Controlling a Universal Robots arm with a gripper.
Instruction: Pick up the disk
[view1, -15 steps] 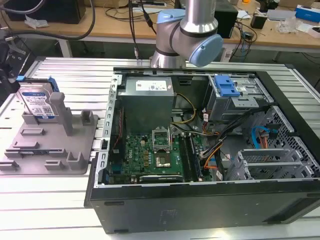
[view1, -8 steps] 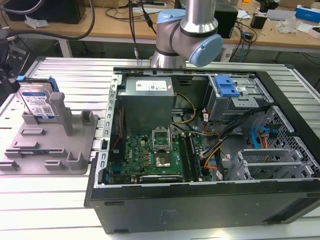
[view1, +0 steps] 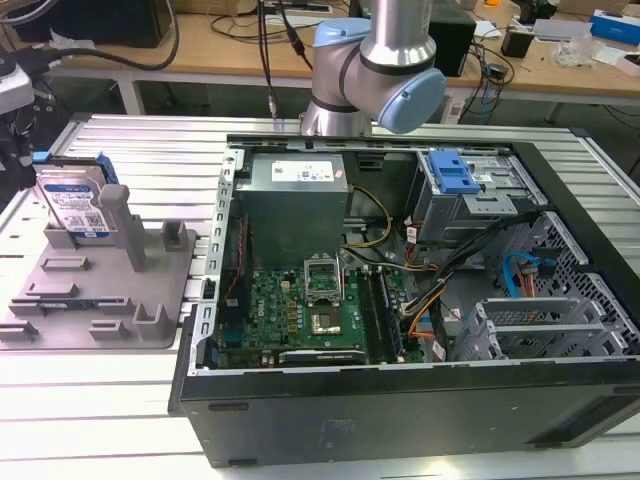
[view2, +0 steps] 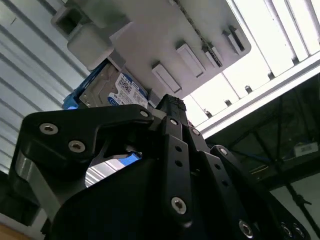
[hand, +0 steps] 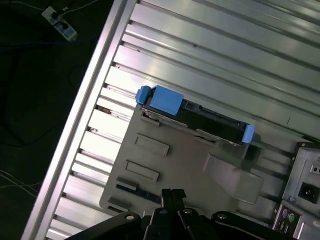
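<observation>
Exterior view: disk (view1: 75, 205) stands upright in tray (view1: 120, 315), ungrasped.
Approach step; gripper (hand: 173, 193) well apart from disk, aperture cannot tell; grasp likely needs closing in, aligned.

The arm (view1: 385, 50) carries its hand (hand: 173, 192) closed and empty.
</observation>
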